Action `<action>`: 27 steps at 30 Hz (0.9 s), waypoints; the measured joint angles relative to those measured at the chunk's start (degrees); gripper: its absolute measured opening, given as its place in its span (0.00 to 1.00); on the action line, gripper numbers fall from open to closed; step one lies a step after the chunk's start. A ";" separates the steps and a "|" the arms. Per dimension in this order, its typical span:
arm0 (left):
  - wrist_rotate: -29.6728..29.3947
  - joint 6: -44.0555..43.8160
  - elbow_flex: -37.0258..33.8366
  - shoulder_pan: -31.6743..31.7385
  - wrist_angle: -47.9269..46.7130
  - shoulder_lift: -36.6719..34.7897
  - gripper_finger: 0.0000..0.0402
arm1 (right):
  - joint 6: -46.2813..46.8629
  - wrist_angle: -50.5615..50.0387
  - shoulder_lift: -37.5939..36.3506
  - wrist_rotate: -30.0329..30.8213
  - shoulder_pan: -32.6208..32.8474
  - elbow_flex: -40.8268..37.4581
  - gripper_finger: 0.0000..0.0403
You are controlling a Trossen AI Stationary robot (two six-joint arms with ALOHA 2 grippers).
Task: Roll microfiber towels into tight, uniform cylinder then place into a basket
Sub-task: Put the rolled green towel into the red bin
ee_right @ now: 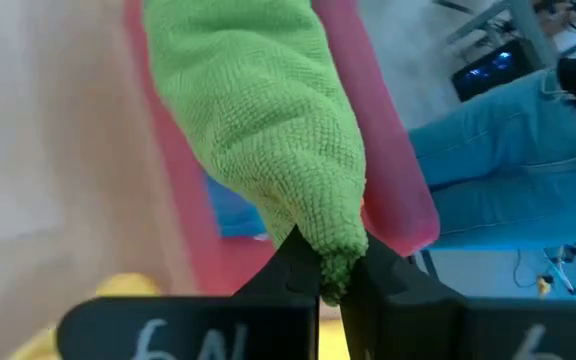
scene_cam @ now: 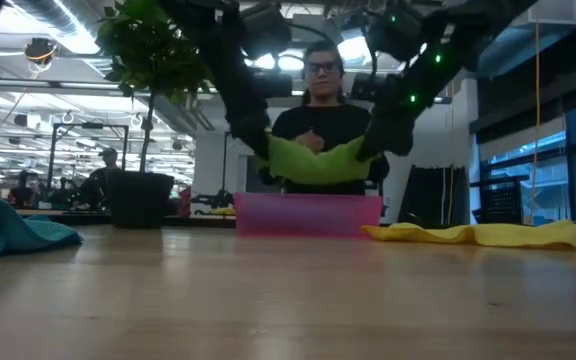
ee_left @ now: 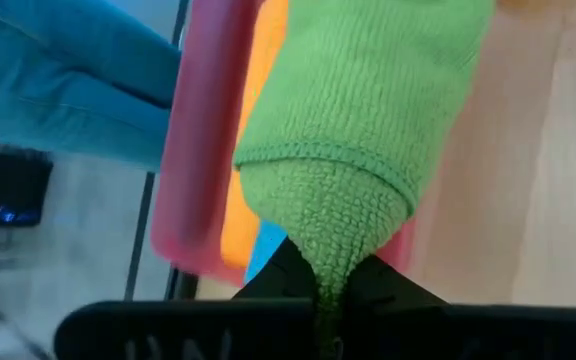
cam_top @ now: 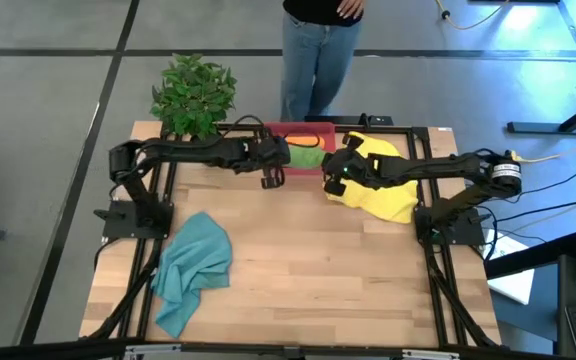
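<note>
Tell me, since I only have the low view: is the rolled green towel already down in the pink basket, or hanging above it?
Observer: Above it. The left pincer and the right pincer each pinch one end of the rolled green microfiber towel over the red-pink plastic basket.
Operator: Anything in the basket?
Observer: Yes, the left wrist view shows an orange towel and a blue towel inside.
Operator: What remains on the table?
Observer: A crumpled teal towel front-left, and a yellow towel under the right arm.
</note>
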 joint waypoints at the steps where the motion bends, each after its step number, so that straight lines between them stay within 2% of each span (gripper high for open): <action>1: 0.94 0.75 0.00 0.60 1.65 0.53 0.00 | -0.83 1.86 0.30 0.00 -0.83 -0.92 0.04; 4: 2.74 2.62 0.00 2.03 4.09 2.13 0.00 | -3.22 7.09 1.21 -0.01 -2.74 -3.06 0.04; 11: 2.89 5.37 0.00 3.28 5.30 6.25 0.00 | -6.20 16.95 3.32 -2.83 -5.30 -9.17 0.04; 17: 4.20 5.79 -0.02 2.54 4.54 8.20 0.00 | -6.33 18.58 4.13 -5.39 -5.61 -13.03 0.04; 21: 5.82 5.55 -0.02 2.41 2.41 8.19 0.00 | -6.37 19.34 3.88 -9.38 -5.77 -13.80 0.05; 24: 8.73 5.75 -0.02 2.70 0.07 8.19 0.02 | -6.35 19.14 3.88 -10.25 -5.70 -13.65 0.12; 27: 11.45 5.96 -0.02 2.98 -1.96 8.17 0.08 | -6.71 18.40 3.80 -10.95 -5.70 -12.74 0.24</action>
